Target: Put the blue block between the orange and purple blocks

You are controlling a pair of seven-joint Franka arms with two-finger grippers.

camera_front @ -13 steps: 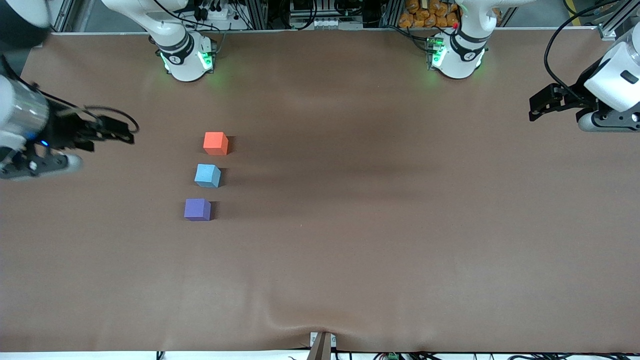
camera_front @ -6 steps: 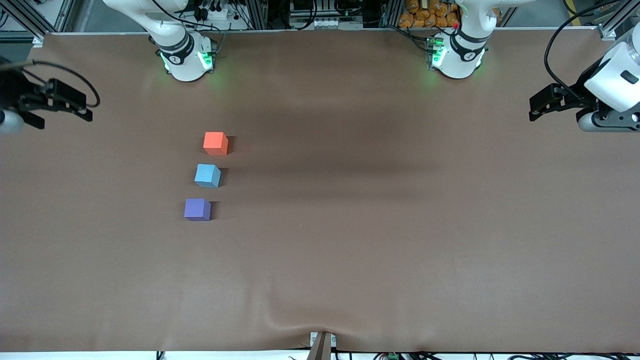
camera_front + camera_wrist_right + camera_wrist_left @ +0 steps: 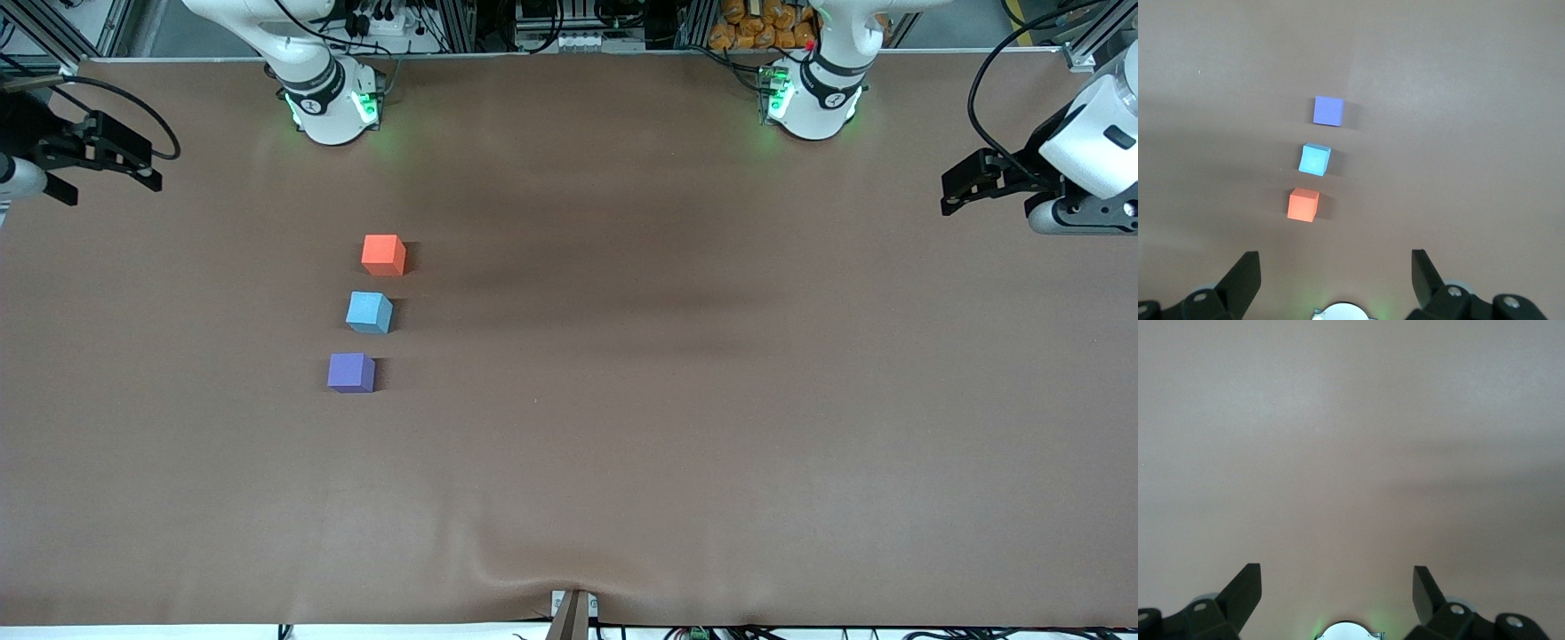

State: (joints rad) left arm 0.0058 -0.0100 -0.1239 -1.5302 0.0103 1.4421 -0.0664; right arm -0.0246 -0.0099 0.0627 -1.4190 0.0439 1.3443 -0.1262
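Note:
The blue block [image 3: 369, 312] sits on the table between the orange block [image 3: 383, 254] and the purple block [image 3: 350, 372], the three in a short row with small gaps. The orange one is farthest from the front camera, the purple one nearest. My right gripper [image 3: 107, 182] is open and empty, up in the air over the table's edge at the right arm's end. Its wrist view shows the purple block [image 3: 1328, 110], the blue block [image 3: 1315, 159] and the orange block [image 3: 1303, 204] ahead of the open gripper [image 3: 1336, 267]. My left gripper [image 3: 956, 191] waits open and empty over the left arm's end, and its wrist view shows the open gripper [image 3: 1336, 580] over bare cloth.
A brown cloth [image 3: 676, 400] covers the table. The two arm bases [image 3: 331, 102] [image 3: 811, 98] stand along the edge farthest from the front camera. A small bracket [image 3: 572, 613] sticks up at the nearest edge.
My right gripper has pulled away from the blocks toward the right arm's end and the robots' edge of the table. The blocks and the left arm have not moved.

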